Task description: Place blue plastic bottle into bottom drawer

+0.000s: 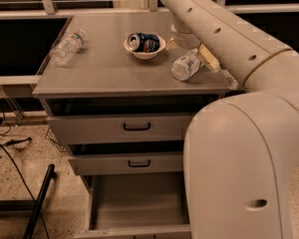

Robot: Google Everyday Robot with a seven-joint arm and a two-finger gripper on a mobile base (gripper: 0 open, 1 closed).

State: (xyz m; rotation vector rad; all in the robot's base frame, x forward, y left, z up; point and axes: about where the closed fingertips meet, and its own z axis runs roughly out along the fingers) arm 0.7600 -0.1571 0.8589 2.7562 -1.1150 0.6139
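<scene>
The blue plastic bottle (183, 66), clear with a white and pale-blue label, lies tilted at the right of the cabinet top (109, 68), its base towards me. My gripper (198, 61) reaches down from the big white arm (224, 39) and is open over the bottle's upper part; one tan finger (210, 58) shows against its right side. The bottom drawer (139, 205) is pulled open below, with plain grey inner walls and nothing visible inside. Its right part is hidden behind my arm.
A white bowl (145, 48) holding a blue soda can (143, 41) sits mid-top. A slimmer clear bottle (67, 47) lies at the top's left edge. The two upper drawers (124, 128) (132, 163) have black handles, the middle one slightly out. Cables and a black leg (37, 208) are on the floor at left.
</scene>
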